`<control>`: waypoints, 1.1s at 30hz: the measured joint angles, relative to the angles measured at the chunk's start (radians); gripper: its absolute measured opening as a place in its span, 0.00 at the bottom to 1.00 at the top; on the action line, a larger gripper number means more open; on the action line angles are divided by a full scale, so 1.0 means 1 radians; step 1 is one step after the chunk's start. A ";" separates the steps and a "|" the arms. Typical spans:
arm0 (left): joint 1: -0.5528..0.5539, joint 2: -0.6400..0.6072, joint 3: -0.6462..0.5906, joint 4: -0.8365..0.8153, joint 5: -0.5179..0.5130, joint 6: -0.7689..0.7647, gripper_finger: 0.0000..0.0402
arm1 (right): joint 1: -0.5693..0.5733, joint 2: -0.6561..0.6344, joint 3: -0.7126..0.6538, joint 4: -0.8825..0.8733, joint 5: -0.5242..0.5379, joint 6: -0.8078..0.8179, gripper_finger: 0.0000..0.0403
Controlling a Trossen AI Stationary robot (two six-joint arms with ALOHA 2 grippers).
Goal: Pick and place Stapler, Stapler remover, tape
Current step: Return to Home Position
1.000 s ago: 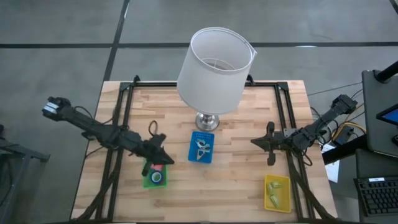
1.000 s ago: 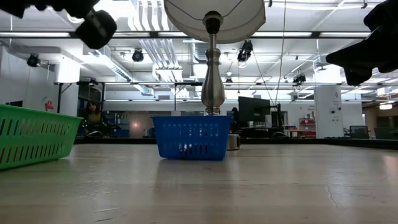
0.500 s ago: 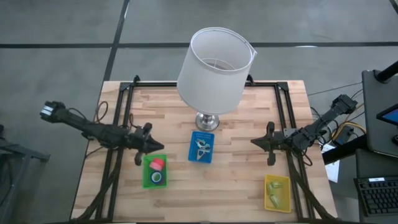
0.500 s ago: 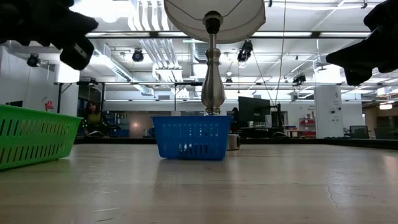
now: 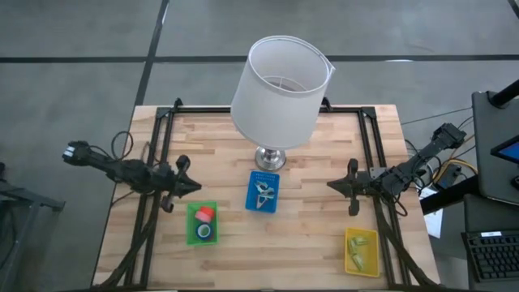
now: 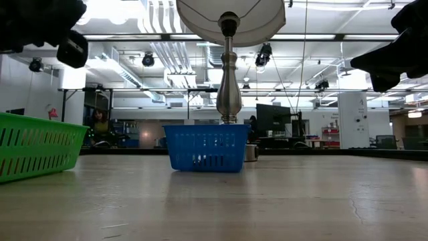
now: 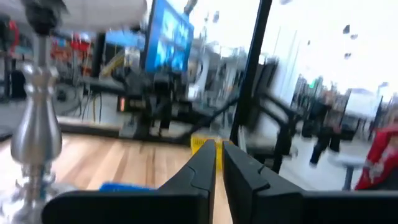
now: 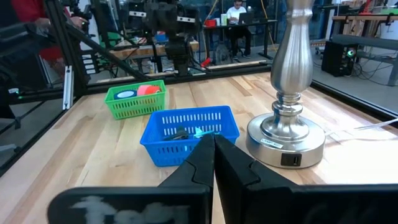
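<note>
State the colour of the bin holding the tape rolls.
Green slotted plastic bin; high view shows it best.

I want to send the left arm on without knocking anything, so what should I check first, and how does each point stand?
1. The left gripper is empty: ok, fingers shut with nothing between them.
2. The left gripper is off the green bin: ok, it sits beside the bin's far corner, not over it.
3. All tape is in the green bin: cannot tell; only one red roll and one blue roll show there.
4. The lamp is away from the left arm: ok, it stands apart at mid-table.
5. The right gripper is parked: ok, shut, to the right of the blue bin, touching nothing.
</note>
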 joint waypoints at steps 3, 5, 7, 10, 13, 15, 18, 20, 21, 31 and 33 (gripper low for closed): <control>0.000 -0.057 -0.039 0.021 -0.017 0.000 0.07 | 0.000 0.000 0.000 0.000 0.000 0.000 0.02; 0.000 -0.083 -0.050 -0.006 -0.036 0.000 0.07 | 0.000 0.000 0.000 0.000 0.000 0.000 0.02; 0.000 -0.101 -0.049 -0.056 -0.070 0.006 0.06 | 0.000 0.000 0.000 0.000 0.000 0.000 0.02; 0.000 -0.115 -0.050 -0.059 -0.163 0.007 0.07 | 0.000 0.000 0.000 0.000 0.000 0.000 0.02; 0.001 -0.117 -0.051 -0.090 -0.181 -0.054 0.07 | 0.000 0.000 0.000 0.000 0.000 0.000 0.02; 0.000 -0.111 -0.051 -0.097 -0.182 -0.076 0.07 | 0.000 0.000 0.000 0.000 0.000 0.000 0.02; 0.000 -0.109 -0.051 -0.106 -0.182 -0.074 0.07 | 0.000 0.000 0.000 0.000 0.000 0.000 0.02; 0.000 -0.109 -0.051 -0.106 -0.182 -0.073 0.06 | 0.000 0.000 0.000 0.000 0.000 0.000 0.02; 0.000 -0.109 -0.051 -0.107 -0.182 -0.073 0.06 | 0.000 0.000 0.000 0.000 0.000 0.000 0.02; 0.000 -0.109 -0.052 -0.111 -0.182 -0.072 0.07 | 0.000 0.000 0.000 0.000 0.000 0.000 0.02; 0.000 -0.109 -0.052 -0.111 -0.182 -0.072 0.07 | 0.000 0.000 0.000 0.000 0.000 0.000 0.02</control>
